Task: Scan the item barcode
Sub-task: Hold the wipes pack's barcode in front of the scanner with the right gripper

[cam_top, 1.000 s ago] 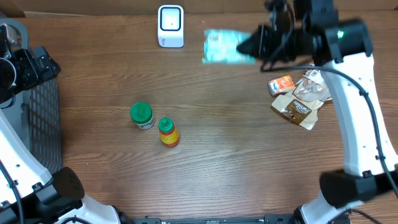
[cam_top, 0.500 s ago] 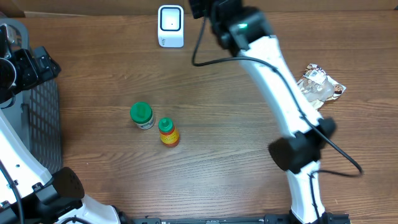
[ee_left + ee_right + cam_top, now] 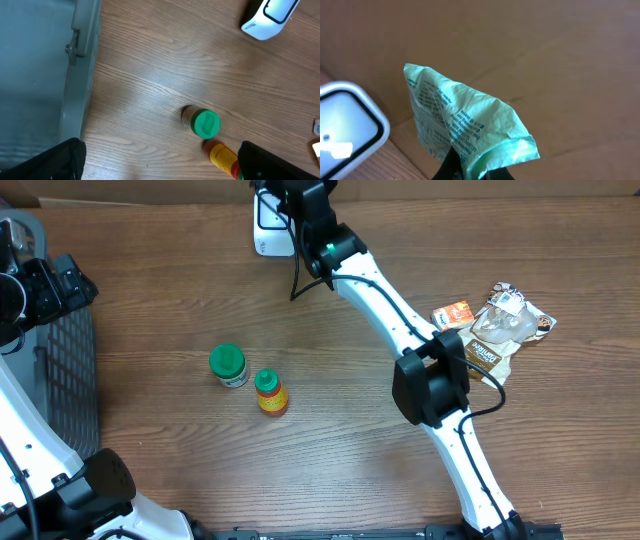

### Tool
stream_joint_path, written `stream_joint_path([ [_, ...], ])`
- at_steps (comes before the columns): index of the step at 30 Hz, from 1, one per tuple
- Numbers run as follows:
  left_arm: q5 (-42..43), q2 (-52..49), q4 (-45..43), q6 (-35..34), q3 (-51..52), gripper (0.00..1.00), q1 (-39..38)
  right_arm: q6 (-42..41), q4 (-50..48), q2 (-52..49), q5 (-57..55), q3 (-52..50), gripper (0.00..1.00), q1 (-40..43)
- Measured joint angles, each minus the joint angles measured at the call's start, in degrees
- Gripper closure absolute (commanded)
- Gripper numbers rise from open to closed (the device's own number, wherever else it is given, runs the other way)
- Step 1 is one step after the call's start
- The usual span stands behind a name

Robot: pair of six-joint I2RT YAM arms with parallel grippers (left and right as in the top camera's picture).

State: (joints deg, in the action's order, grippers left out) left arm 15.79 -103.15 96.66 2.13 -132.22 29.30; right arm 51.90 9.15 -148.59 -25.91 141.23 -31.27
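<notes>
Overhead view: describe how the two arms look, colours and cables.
Both arms have white links and black joints. The right arm carries a black cable alongside and a small green light near its wrist. The left arm ends in black at its wrist.

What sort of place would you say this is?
Probably a mock shop checkout: a white barcode scanner, groceries such as the green-lidded jar and snack packets, and a grey basket alongside.
</notes>
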Motion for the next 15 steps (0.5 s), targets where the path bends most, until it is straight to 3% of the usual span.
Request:
stream_joint_path([
  [10, 0.00, 0.00, -0.02, 0.00, 0.00, 0.00, 0.00, 7.85, 0.72, -1.97, 3.15, -0.02, 0.96, -0.83],
  [15, 0.00, 0.00, -0.02, 0.00, 0.00, 0.00, 0.00, 11.76, 9.55, -2.01, 4.79, -0.04, 0.96, -1.14],
])
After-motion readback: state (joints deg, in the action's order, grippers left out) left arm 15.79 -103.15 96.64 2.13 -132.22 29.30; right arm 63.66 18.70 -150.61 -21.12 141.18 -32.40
